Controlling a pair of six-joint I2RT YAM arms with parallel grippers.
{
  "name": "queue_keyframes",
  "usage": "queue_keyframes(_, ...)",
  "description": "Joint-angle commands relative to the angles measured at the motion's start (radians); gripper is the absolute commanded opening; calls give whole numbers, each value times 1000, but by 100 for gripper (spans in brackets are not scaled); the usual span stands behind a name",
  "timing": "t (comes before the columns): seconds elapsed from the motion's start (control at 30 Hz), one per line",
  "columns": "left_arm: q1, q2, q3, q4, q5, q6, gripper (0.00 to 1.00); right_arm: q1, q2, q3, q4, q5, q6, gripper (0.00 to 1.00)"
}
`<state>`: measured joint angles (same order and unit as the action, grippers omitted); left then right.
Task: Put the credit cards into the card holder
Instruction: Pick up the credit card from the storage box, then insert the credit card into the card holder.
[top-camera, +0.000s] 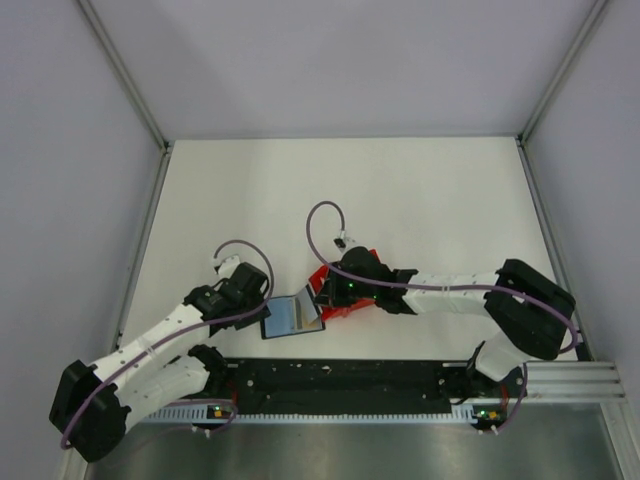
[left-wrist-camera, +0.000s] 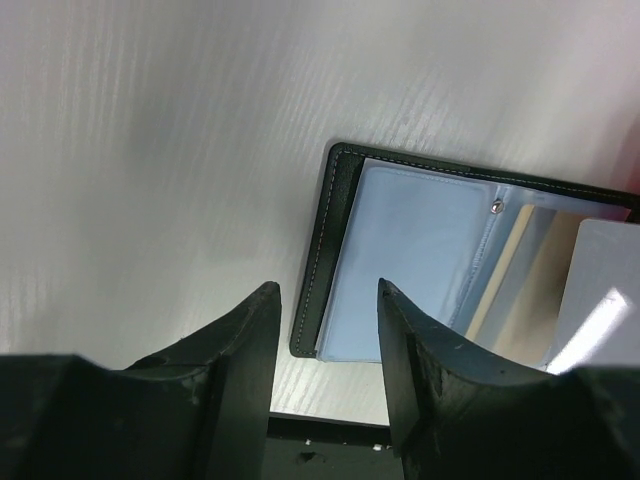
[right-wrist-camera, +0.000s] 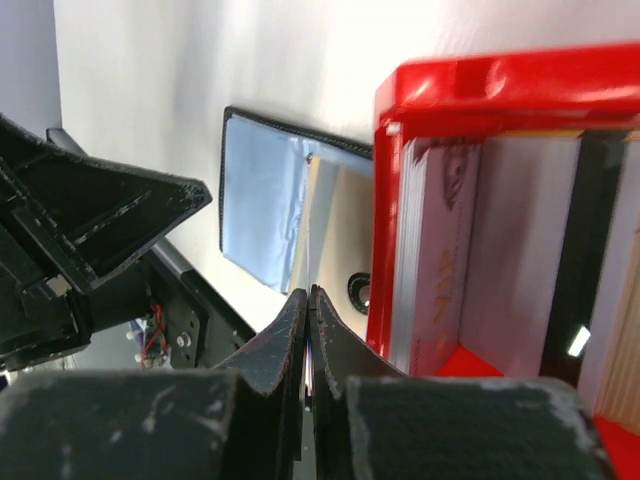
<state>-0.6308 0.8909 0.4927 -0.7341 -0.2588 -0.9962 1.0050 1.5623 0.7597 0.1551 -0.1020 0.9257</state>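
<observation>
Several credit cards (right-wrist-camera: 440, 260) stand on edge, packed side by side, inside the red tray (right-wrist-camera: 480, 85). They show pale, dark and tan faces, one with gold print. The card holder (left-wrist-camera: 410, 250) lies opened flat on the white table (left-wrist-camera: 150, 150), just beside the tray on its left-arm side, with its pale blue inner face up. The half nearer the tray shows a shiny tan face. I cannot tell whether that is a card already seated or a pocket.

The right gripper (right-wrist-camera: 308, 298) hangs over the tray's edge nearest the holder, its fingers pressed together with at most a sliver between them. Whether a card edge is nipped there cannot be made out. The left gripper (left-wrist-camera: 326, 290) is on the far side of the holder from the tray, spread apart and holding nothing, its tips on either side of the stitched black edge.

The cards will likely be light, stiff and slick. Standing upright, they offer their top edges, so a pinch on one short end would leave most of the length free to slide into a pocket. The holder looks light and floppy at its fold, so it may skid or lift. Pinning its outer edge with the left fingers should steady it.
</observation>
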Motion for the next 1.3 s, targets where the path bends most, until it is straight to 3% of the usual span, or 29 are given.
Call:
queue_keyframes(0.0, 3, -3, 26, 38, 10, 19, 48, -48, -19, -66, 58, 5, -7, 0)
queue_keyframes(0.27, 3, 6, 15, 84, 41, 33, 49, -144, -128, -203, 86, -28, -22, 0)
queue_keyframes(0.5, 3, 13, 10, 87, 44, 27, 49, -126, -168, -129, 72, -80, -59, 0)
queue_keyframes(0.77, 5, 16, -13, 67, 21, -5, 45, -3, -50, -77, 219, -67, 53, 0)
queue_keyframes(1.0, 11, 46, -52, 107, 50, -13, 25, 15, 70, -106, 394, -57, 116, 0)
queue_keyframes(1.27, 17, 52, -69, 131, 52, -19, 25, 21, 140, -131, 489, -64, 159, 0)
